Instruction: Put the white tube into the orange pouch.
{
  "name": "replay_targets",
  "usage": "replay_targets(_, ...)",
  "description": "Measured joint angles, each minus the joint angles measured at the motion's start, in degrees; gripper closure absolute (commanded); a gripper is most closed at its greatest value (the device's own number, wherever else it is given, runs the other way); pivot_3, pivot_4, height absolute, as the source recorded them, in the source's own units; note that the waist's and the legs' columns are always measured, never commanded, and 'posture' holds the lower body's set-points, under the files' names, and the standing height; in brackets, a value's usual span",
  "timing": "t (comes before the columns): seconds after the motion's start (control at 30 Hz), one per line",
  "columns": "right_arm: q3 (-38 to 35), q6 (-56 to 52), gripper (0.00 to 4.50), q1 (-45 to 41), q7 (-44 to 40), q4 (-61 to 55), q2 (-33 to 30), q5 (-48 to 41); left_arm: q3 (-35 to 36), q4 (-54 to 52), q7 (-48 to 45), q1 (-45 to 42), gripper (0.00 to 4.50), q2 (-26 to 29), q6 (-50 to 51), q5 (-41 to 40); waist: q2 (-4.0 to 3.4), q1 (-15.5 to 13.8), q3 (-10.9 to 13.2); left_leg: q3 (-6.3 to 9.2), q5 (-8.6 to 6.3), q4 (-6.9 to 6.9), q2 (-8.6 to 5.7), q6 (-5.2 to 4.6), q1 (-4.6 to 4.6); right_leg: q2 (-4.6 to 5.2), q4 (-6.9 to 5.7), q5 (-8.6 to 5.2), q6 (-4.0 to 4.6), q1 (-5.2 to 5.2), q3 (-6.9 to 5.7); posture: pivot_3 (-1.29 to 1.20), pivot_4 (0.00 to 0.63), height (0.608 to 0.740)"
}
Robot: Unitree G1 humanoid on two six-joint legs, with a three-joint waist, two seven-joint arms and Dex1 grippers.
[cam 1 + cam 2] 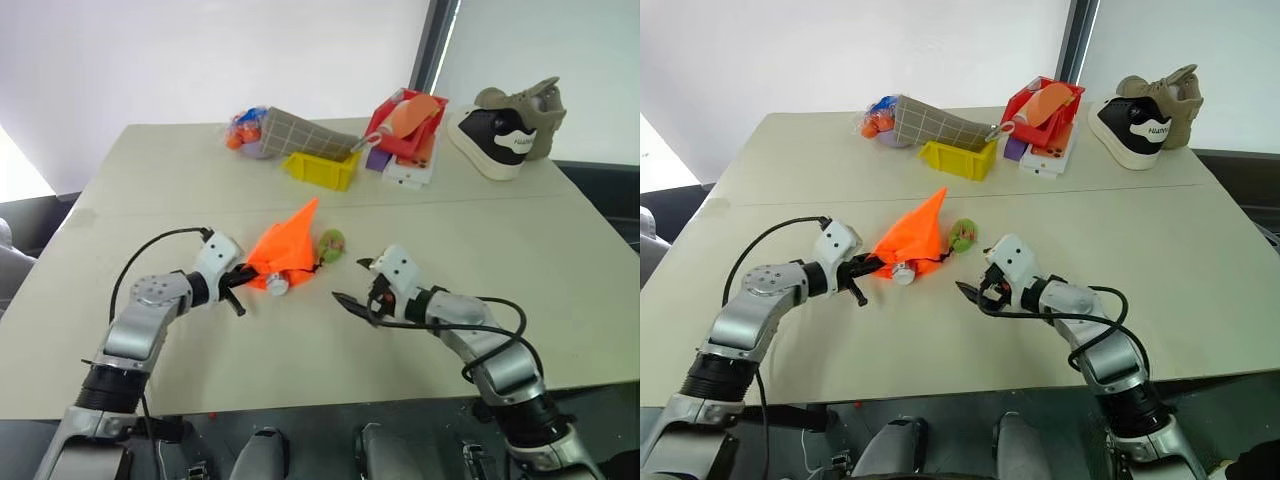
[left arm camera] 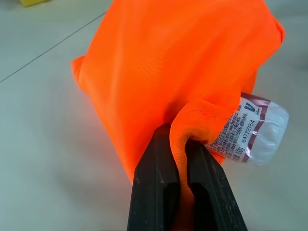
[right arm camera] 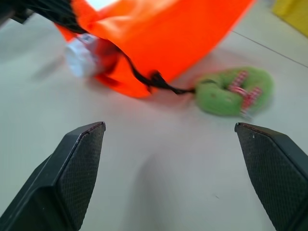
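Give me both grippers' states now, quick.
Left gripper: shut on the orange pouch rim, white tube poking out.
Right gripper: open, holding nothing.

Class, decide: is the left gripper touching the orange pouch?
Touching. The left wrist view shows the left gripper with its fingers pinching a fold of the orange pouch.

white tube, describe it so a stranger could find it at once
On the beige table, near the middle, lies a bright orange fabric pouch pinched by the left claw. The small translucent white plastic tube pokes out of its mouth, the only printed-label item there, unlike the green fuzzy tag beside it.
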State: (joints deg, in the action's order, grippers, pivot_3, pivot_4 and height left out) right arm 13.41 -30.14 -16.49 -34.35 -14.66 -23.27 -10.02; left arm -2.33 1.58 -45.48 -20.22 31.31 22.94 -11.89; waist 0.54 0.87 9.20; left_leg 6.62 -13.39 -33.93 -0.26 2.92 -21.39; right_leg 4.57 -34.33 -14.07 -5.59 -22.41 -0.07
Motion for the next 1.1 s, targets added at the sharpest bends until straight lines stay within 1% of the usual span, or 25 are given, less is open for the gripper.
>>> replay_targets(0.23,1.74,4.98,0.04,-5.33,3.2,8.27,2.42,5.38,1.21,-0.7,-0.13,1.14,4.5,-0.42,0.41,-1.88,0.0,0.1,0.0,-0.01,0.0,-0.01,0.0,0.0,0.0,-0.01,-0.01,0.13,0.19,0.0,0.0,0.0,0.15,0.74)
replay_targets(0.37,1.45,5.37,0.04,-5.85,1.52,9.17,2.1,5.11,1.69,-1.09,-0.36,1.57,4.5,-0.44,1.99,-3.7,0.0,0.07,0.0,0.0,0.0,0.02,0.0,0.0,-0.01,-0.01,0.0,0.12,0.18,-0.01,0.0,0.0,0.15,0.74)
replay_targets(0.43,1.4,5.04,0.54,-4.92,-0.79,7.69,1.31,3.92,2.2,-2.41,-0.44,1.44,4.5,-0.83,3.27,-5.26,0.0,-0.02,0.0,0.0,0.0,0.02,0.0,0.0,-0.03,0.0,0.02,0.11,0.17,0.01,0.0,0.0,0.15,0.74)
replay_targets(0.47,1.43,4.36,0.86,-3.97,-2.35,6.13,0.84,2.68,2.48,-3.0,-0.51,1.39,4.5,-1.01,3.82,-6.12,0.01,-0.03,-0.01,0.0,0.0,0.01,0.0,0.0,-0.01,0.0,0.02,0.1,0.14,0.04,0.0,0.0,0.15,0.74)
replay_targets(0.5,1.45,3.2,1.31,-2.92,-4.01,4.24,0.54,1.13,2.64,-3.45,-0.51,1.31,4.5,-1.13,4.35,-6.62,0.01,0.0,-0.01,0.0,0.0,0.01,0.0,0.0,-0.02,0.0,0.02,0.1,0.14,0.04,0.0,0.0,0.15,0.74)
replay_targets(0.53,1.64,2.15,1.88,-2.04,-5.42,2.53,0.25,-0.11,2.65,-4.01,-0.52,1.26,4.5,-1.23,4.81,-7.15,0.01,0.0,-0.01,0.0,0.0,0.01,0.0,0.0,-0.01,0.0,0.02,0.09,0.13,0.04,0.0,0.0,0.15,0.74)
replay_targets(0.6,2.19,0.35,2.82,-1.59,-6.78,0.66,0.15,-1.23,2.64,-4.41,-0.52,0.73,4.5,-1.81,5.7,-7.98,0.01,0.17,0.0,0.0,0.0,0.0,0.0,0.0,0.01,0.0,0.0,0.02,0.02,0.03,0.0,0.0,0.15,0.74)
replay_targets(0.67,2.68,-1.19,3.97,-1.64,-7.4,-0.49,0.45,-1.96,2.59,-5.06,-0.52,0.04,4.5,-2.39,6.56,-8.83,0.01,0.17,-0.01,0.0,0.0,-0.01,0.0,0.0,0.04,-0.01,-0.03,0.01,0.0,0.03,0.0,0.0,0.15,0.74)
replay_targets(0.7,3.16,-2.03,4.42,-1.83,-7.53,-0.66,0.89,-2.11,2.59,-5.26,-0.54,-0.28,4.5,-2.54,6.94,-9.1,0.01,0.19,-0.01,0.0,0.0,-0.01,0.0,0.0,0.06,-0.01,-0.05,0.01,0.01,0.04,0.0,0.0,0.15,0.74)
replay_targets(0.73,3.87,-2.67,4.48,-2.41,-7.3,-0.39,2.08,-2.04,2.57,-5.47,-0.53,-0.57,4.5,-2.78,7.37,-9.4,0.01,0.22,-0.01,0.0,0.0,-0.02,0.0,0.0,0.06,-0.02,-0.06,0.02,0.02,0.02,0.0,0.0,0.15,0.74)
replay_targets(0.87,6.48,-3.82,4.48,-6.9,-5.44,3.7,7.51,-1.43,1.21,-6.3,-0.55,-1.85,4.5,-3.7,8.24,-10.05,0.01,0.21,-0.01,0.01,0.01,-0.02,0.0,0.02,0.05,-0.03,-0.1,0.06,0.08,-0.01,0.0,0.0,0.15,0.74)
replay_targets(0.93,8.18,-3.93,4.48,-8.95,-5.53,6.1,9.33,-1.22,1.0,-6.31,-0.52,-2.33,4.5,-3.82,8.38,-10.06,0.02,0.18,-0.01,0.01,0.01,-0.02,0.0,0.02,0.04,-0.03,-0.08,0.16,0.22,0.0,0.0,0.0,0.15,0.74)
replay_targets(1.1,9.94,-3.07,4.48,-10.77,-3.5,12.48,12.76,1.12,1.02,-6.36,-0.47,-2.5,4.5,-3.79,9.24,-10.08,0.01,0.12,-0.01,0.01,0.01,-0.01,0.0,0.02,0.0,-0.03,-0.05,0.14,0.19,-0.01,0.0,0.0,0.15,0.74)
